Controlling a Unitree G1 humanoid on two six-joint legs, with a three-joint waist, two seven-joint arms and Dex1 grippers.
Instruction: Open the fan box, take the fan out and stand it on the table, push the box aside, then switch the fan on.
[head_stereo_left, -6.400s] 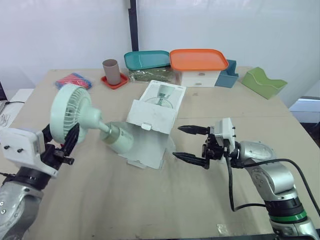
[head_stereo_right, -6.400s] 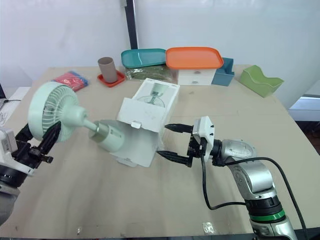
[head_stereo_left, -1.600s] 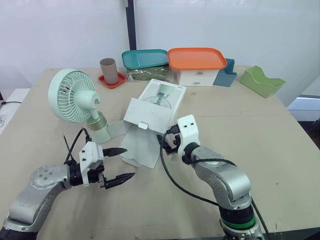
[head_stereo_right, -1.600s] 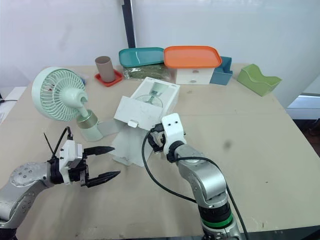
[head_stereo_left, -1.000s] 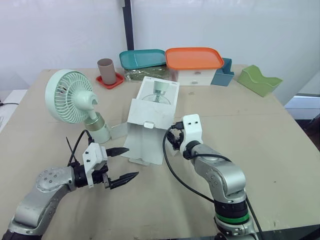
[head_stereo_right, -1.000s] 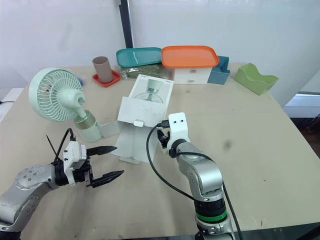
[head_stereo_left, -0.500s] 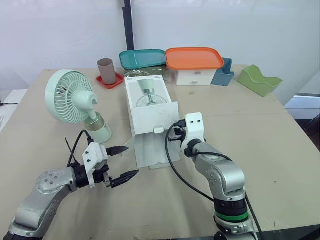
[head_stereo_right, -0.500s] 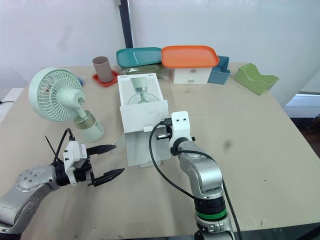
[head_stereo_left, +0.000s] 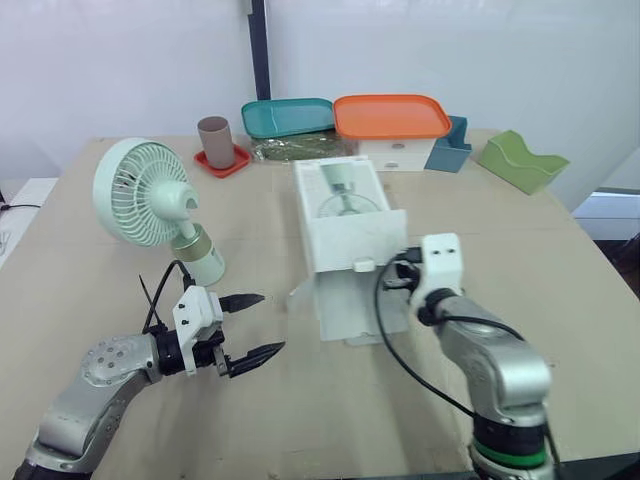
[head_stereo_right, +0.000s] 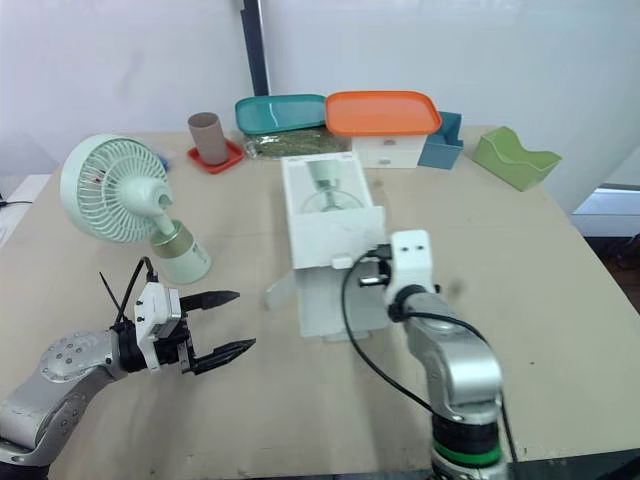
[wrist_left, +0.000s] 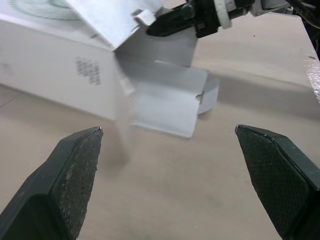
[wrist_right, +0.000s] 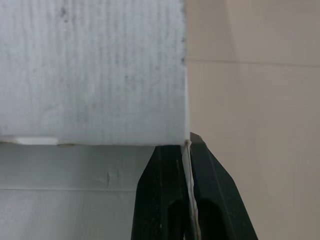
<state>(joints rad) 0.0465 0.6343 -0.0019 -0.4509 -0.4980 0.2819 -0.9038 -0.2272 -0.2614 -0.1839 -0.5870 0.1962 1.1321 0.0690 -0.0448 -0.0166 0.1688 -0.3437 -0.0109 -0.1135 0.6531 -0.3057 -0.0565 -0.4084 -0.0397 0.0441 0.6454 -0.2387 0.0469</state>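
Left tool (head_stereo_left: 272, 322): low over the worktop (head_stereo_left: 330, 425); its two black fingers were spread wide with nothing between them; tips pointed toward the fan box's open end.
Right tool (wrist_right: 187, 144): fingers were pressed together on a thin card edge at the near corner of the fan box (head_stereo_left: 345, 235); only the card sat between them.
Fan box: white, lying flat on the worktop, ahead of the left tool and off to its right, apart from it; the right tool was touching its near end; the top face carried a printed picture of a fan; the near end was open, its flaps splayed out and one lying on the worktop.
Fan (head_stereo_left: 150, 195): pale green, upright on its round base; it stood ahead of the left tool and apart from it; it was well to the left of the right tool, with the box between them; clear of the box.
Beyond both tools: an orange-lidded container (head_stereo_left: 390, 118), a teal tray (head_stereo_left: 290, 117), a brown cup (head_stereo_left: 213, 140) on a red coaster, a green holder (head_stereo_left: 525, 162); all stood along the far edge.
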